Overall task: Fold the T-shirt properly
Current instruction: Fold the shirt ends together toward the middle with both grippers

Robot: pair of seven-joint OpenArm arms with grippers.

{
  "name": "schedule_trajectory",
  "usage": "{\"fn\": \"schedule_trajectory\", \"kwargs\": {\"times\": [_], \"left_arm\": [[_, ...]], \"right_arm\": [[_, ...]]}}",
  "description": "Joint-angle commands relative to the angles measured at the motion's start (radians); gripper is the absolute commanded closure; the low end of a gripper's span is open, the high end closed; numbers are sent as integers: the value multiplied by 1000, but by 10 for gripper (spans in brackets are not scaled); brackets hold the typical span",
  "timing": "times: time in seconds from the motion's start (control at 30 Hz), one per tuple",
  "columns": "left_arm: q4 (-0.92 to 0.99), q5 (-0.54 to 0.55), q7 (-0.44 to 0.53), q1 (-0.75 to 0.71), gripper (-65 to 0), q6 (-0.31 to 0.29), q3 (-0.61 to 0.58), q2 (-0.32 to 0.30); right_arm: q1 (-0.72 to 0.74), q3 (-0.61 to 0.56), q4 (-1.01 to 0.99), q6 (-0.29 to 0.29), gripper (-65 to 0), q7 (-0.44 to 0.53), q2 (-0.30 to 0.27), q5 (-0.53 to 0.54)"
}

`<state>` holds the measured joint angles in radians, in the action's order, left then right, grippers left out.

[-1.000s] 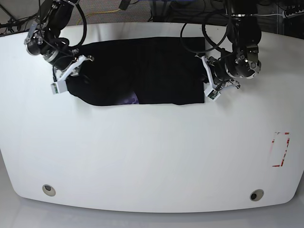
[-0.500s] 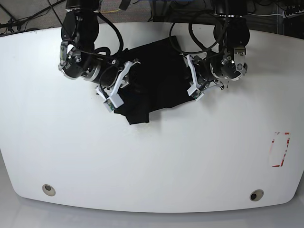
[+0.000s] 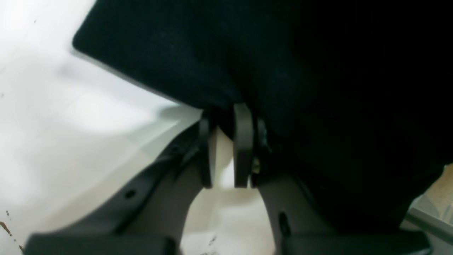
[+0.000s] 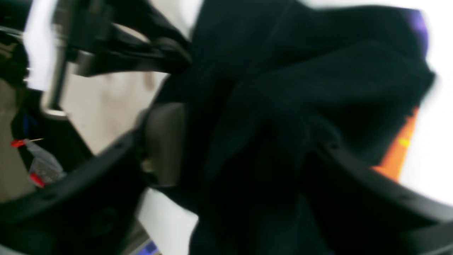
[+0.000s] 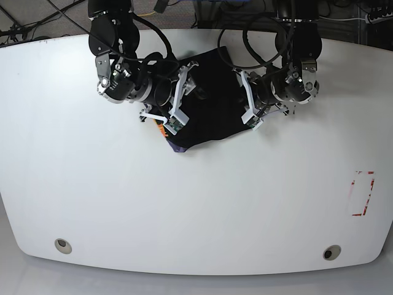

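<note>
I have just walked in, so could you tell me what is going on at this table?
A two-armed robot is folding a black T-shirt on a white table. The left gripper is shut on one edge of the cloth. The right gripper has its jaws spread with bunched cloth between them. The shirt lies crumpled between the arms, a bit of its orange print showing.
</note>
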<state>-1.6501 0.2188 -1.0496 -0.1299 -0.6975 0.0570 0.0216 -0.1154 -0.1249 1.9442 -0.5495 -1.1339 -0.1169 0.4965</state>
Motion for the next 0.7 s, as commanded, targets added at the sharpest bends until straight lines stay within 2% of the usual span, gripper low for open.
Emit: {"fn": "schedule_trajectory", "kwargs": {"times": [0.0, 0.07, 0.17, 0.27, 0.53, 0.67], "left_arm": [[-8, -15, -22, 3, -68, -1, -3, 2], [-8, -14, -22, 5, -68, -1, -3, 4], [-19, -9, -22, 5, -68, -1, 1, 5], [-91, 0, -22, 5, -68, -1, 47, 5], [-221, 196, -22, -1, -68, -1, 289, 1], [-220, 242, -24, -3, -68, -1, 384, -22]], "right_arm": [[9, -12, 22, -4, -491, 50, 4, 21], [15, -49, 19, -4, -525, 64, 7, 20], [16, -94, 19, -2, -533, 94, 30, 18], [16, -88, 21, -2, -533, 108, 41, 18], [-20, 46, 74, -13, -533, 120, 38, 27], [-27, 86, 74, -14, -533, 120, 32, 27]]}}
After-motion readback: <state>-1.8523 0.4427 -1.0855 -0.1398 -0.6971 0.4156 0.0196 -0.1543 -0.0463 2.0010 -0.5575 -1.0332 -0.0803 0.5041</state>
